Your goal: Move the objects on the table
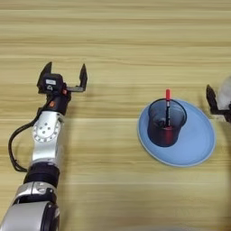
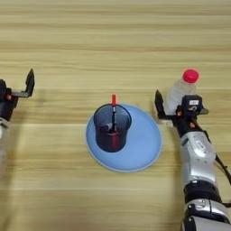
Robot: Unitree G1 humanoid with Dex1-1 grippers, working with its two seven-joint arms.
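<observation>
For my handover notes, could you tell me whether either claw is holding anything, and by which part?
The right claw is open by the water bottle's lower body, not gripping it. The left claw is open, holding nothing.

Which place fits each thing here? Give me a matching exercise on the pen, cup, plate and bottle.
Things:
1. pen
2. cup
3. plate
4. bottle

Places:
A. flat on the table
B. by the right hand's fingers
C. standing on the plate
D. standing inside the cup

Pairs: 1-D, 2-C, 3-A, 4-B

The left hand is open, apart from all four.
</observation>
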